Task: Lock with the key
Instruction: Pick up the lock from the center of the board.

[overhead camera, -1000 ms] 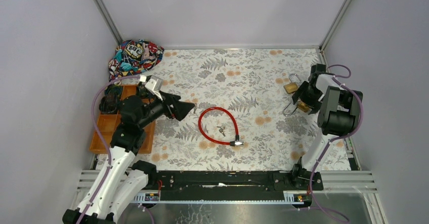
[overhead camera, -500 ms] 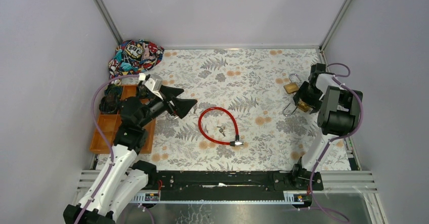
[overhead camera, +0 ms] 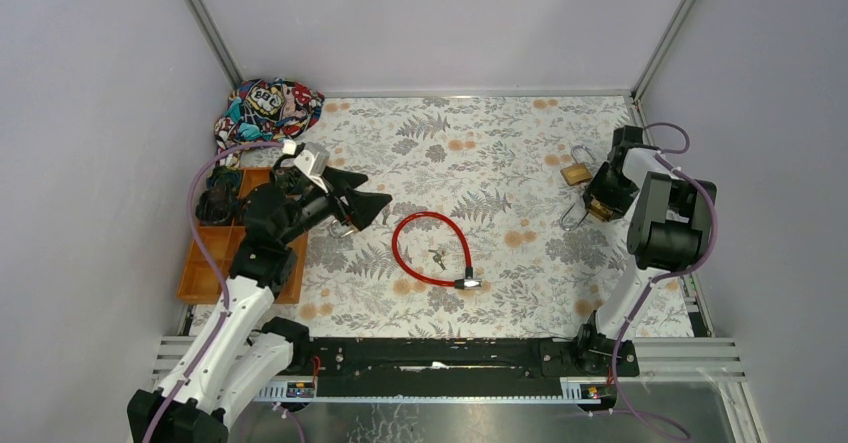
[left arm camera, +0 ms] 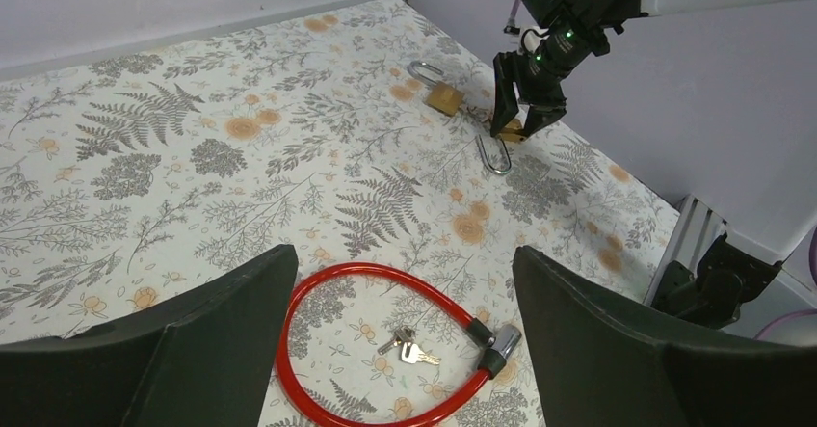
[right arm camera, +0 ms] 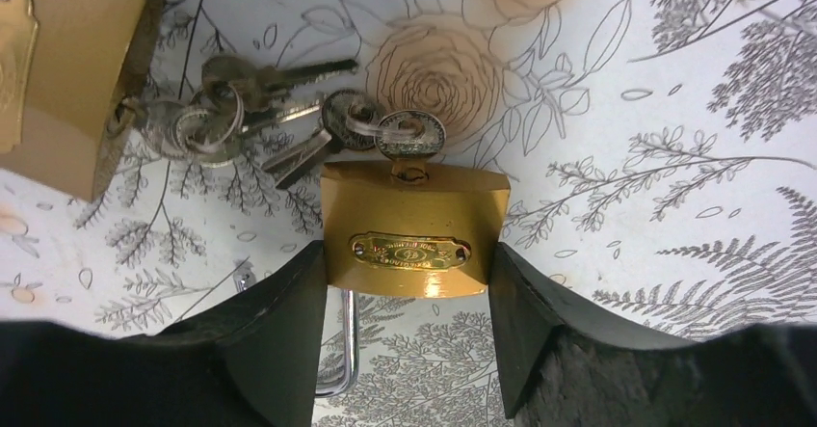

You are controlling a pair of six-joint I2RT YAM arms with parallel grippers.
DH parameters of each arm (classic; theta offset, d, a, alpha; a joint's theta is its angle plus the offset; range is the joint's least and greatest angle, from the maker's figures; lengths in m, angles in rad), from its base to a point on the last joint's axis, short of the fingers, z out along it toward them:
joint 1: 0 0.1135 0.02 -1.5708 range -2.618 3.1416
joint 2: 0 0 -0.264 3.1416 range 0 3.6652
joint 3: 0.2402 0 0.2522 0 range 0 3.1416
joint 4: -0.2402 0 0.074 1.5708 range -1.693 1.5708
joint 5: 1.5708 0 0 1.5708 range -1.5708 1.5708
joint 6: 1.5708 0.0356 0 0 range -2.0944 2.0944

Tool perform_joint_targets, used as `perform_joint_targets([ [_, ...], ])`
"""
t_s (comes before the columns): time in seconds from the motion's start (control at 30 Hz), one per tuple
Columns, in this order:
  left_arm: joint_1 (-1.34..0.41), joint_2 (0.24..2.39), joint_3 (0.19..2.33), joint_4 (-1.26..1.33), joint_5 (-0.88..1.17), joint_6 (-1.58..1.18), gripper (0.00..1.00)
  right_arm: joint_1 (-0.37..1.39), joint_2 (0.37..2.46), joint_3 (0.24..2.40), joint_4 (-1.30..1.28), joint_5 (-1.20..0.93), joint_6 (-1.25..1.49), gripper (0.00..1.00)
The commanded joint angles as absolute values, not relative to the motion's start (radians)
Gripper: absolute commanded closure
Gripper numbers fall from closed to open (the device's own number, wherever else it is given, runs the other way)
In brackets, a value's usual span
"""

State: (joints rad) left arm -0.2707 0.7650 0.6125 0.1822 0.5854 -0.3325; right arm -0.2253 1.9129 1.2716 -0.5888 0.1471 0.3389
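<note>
Brass padlock (right arm camera: 414,244) beside spare padlock (right arm camera: 67,70), keys (right arm camera: 250,109)

The table (overhead camera: 616,232) is covered by a white cloth (overhead camera: 500,133) printed with grey ferns and orange flowers. It is enclosed on three sides by plain pale grey walls (overhead camera: 430,23), joined at the far corners by aluminium posts (overhead camera: 205,23). A slotted aluminium rail (overhead camera: 715,358) is fixed along the near edge. Soft, even light is cast throughout.

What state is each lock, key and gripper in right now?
Near padlock: lying flat, key inserted.
Far padlock: flat, key bunch at its base.
Red cable lock: looped, flat.
Loose keys: inside loop, in no lock.
Left gripper: open, empty.
Right gripper: straddling near padlock, grip unclear.
</note>
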Motion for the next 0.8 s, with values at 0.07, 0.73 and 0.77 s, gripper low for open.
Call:
perform_joint_targets([
  [0.07,-0.330,0.835,0.652,0.209,0.648,-0.227,0.20,-0.227,1.678,1.149,-0.546,0.022,0.365,1.00],
  [0.73,-0.922,1.645,0.999,0.496,0.403,0.311,0.04,0.117,1.186,1.055,-0.421,-0.217,0.753,1.00],
  [0.77,-0.923,1.661,1.007,0.512,0.378,0.313,0.05,0.126,1.169,1.055,-0.420,-0.215,0.767,1.00],
])
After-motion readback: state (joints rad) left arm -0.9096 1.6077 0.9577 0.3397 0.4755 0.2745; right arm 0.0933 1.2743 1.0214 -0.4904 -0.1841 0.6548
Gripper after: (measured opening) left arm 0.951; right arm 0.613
